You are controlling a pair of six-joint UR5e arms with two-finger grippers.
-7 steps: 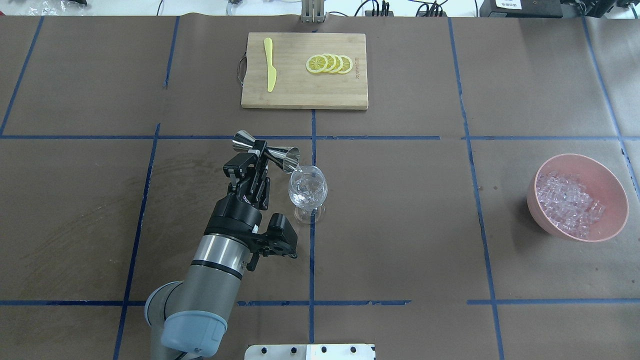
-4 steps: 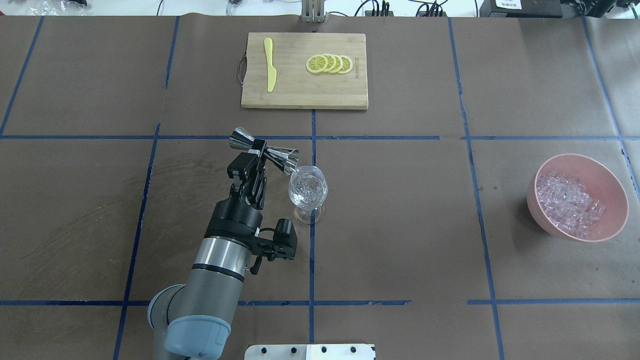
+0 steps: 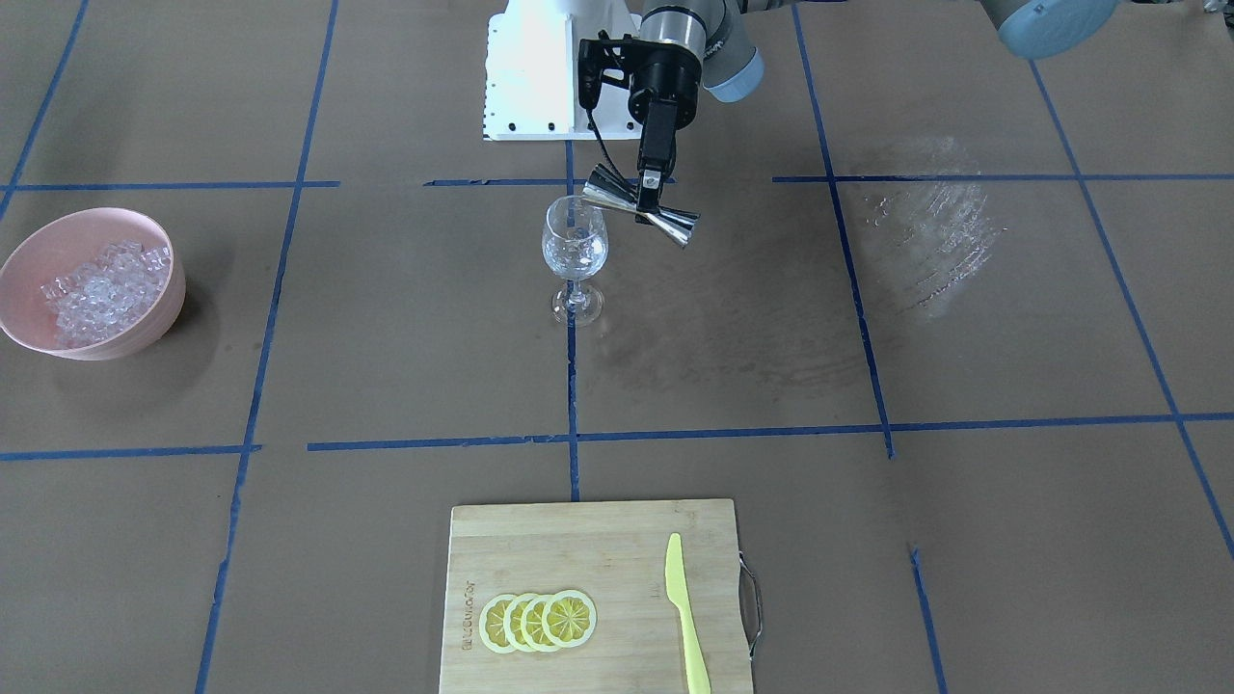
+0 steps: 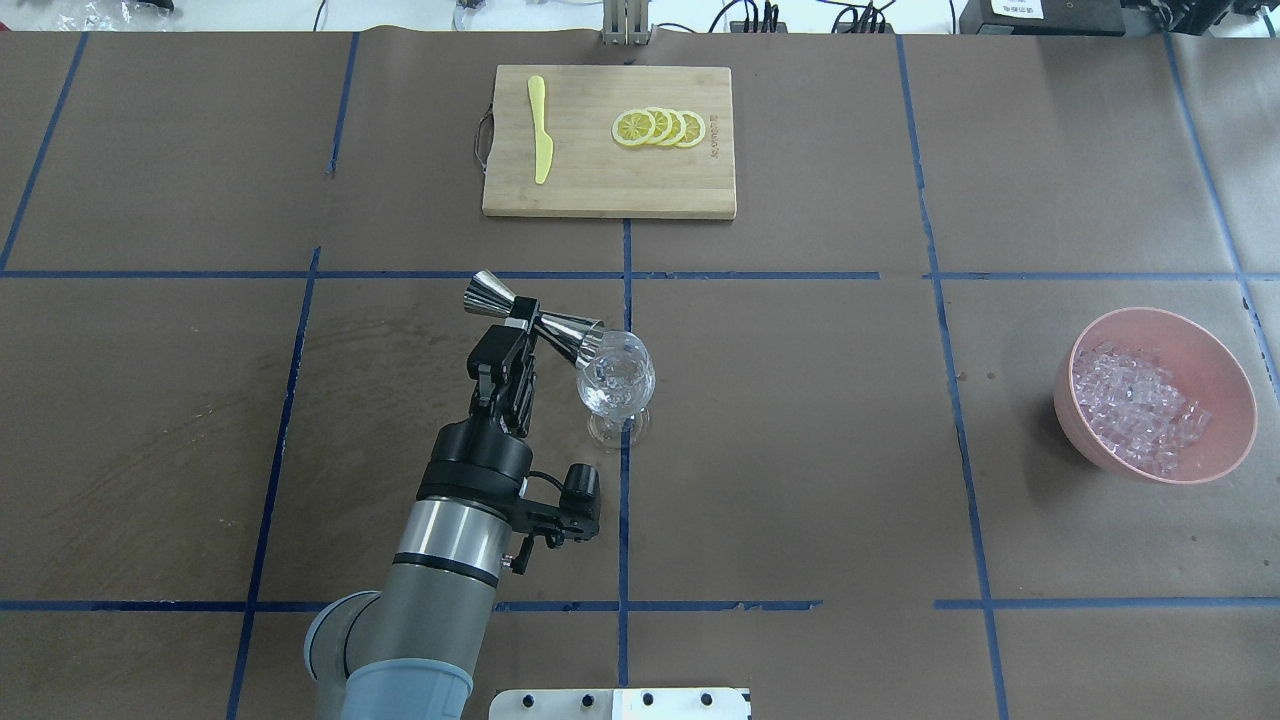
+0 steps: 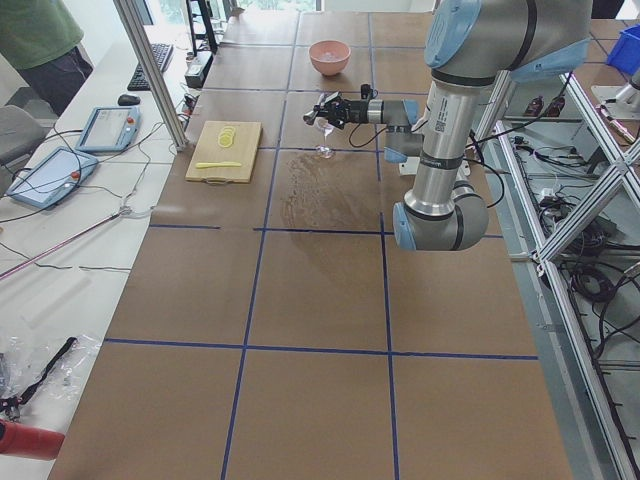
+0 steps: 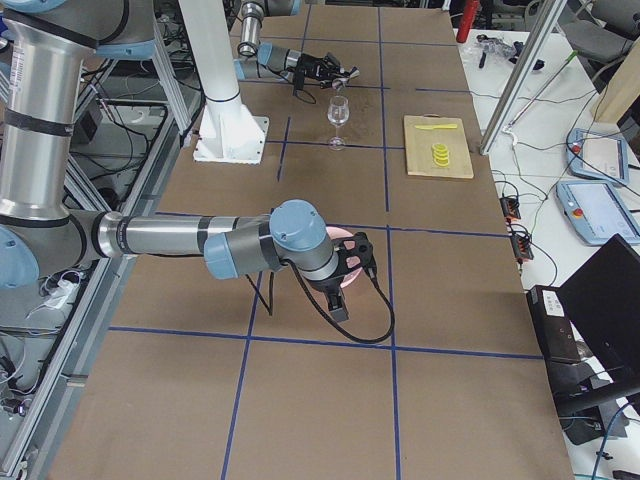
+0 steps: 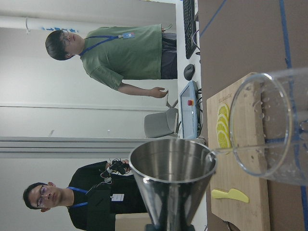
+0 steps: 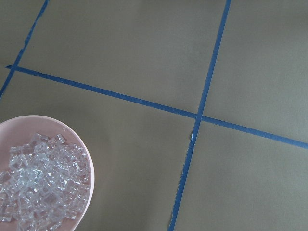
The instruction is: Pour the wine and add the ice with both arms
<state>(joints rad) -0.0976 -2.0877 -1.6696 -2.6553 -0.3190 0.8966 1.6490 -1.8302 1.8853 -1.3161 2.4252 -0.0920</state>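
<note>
Front-facing: left gripper (image 3: 648,196) clamped on the waist of a steel jigger (image 3: 609,197), tipped toward the wine glass (image 3: 575,246). Ice (image 3: 96,287) heaped in a pink bowl (image 3: 159,318), well apart from the glass.

Overhead: jigger mouth at the glass rim; glass upright on the blue centre line.

Left wrist: jigger lip just beside the rim; droplets on the glass wall.

Exterior right: right gripper (image 6: 352,262) above the bowl; impossible to tell how far open.

Right wrist: cubes loose, glossy. Likely light, hard, slippery; best pinched across opposite flat faces, topmost cube first. Glass likely fragile and top-heavy; no knocks.
</note>
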